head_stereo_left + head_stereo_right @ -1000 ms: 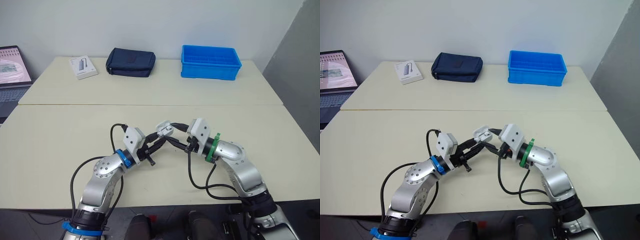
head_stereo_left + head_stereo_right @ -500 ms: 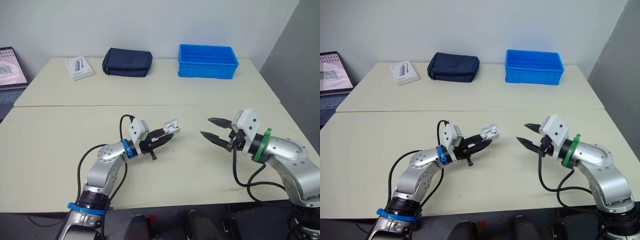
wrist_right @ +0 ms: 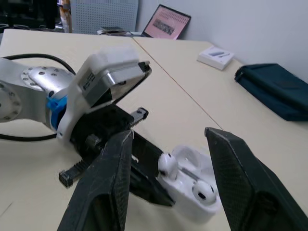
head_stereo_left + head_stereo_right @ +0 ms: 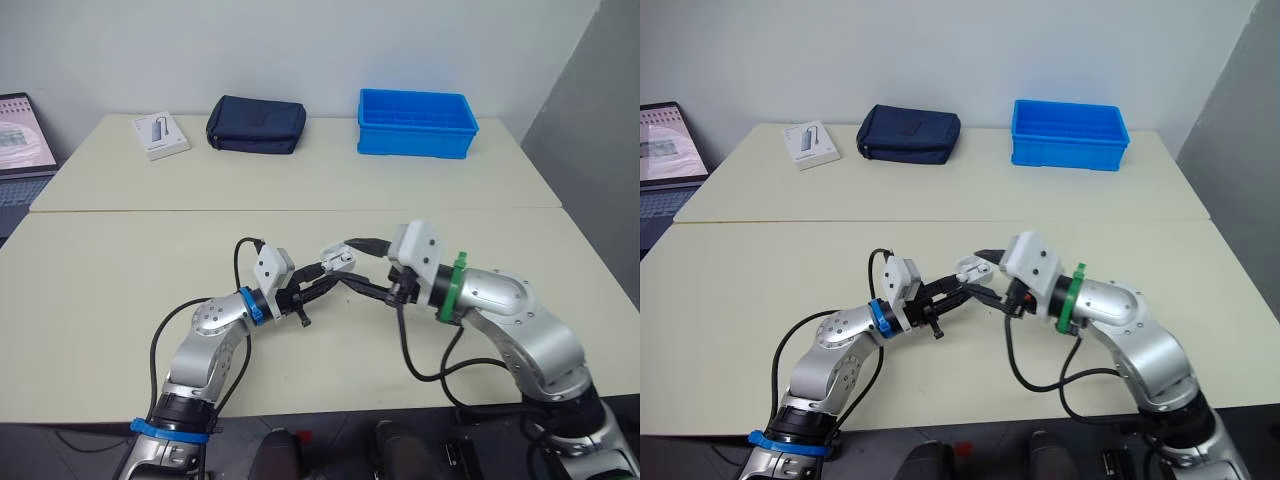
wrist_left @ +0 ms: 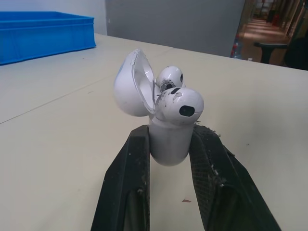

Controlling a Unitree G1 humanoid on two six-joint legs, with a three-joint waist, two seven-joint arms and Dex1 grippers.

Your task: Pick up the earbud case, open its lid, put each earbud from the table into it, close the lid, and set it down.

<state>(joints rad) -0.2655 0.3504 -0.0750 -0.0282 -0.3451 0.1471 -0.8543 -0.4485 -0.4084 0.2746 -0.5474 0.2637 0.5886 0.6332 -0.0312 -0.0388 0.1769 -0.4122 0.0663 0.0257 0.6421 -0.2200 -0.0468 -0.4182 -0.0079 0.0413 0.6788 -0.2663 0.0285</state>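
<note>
Supervisor: Status on the earbud case (image 5: 168,139)?

Operator: I have it clamped in the left gripper (image 5: 169,135), one black finger on each side of its body. It sits over the near table (image 4: 120,290), about midway across.

Supervisor: And the lid?

Operator: My left wrist camera shows the lid (image 5: 129,89) swung up and back on its hinge. The nearer earbud (image 5: 185,103) and the farther earbud (image 5: 171,77) are both in the case, their heads standing above the rim.

Supervisor: What is your right side doing?

Operator: The right gripper (image 3: 168,135) has its fingers spread wide apart and grips nothing. The case lies in the gap between them, facing the tips of my left fingers. I cannot tell from here whether either right finger touches the case.

Supervisor: Anything else on the tables?

Operator: Along the far table I see a white box (image 4: 160,134), a navy pouch (image 4: 256,124) and a blue bin (image 4: 417,123), all well apart from the case. A laptop (image 4: 18,140) shows at the left edge.
</note>
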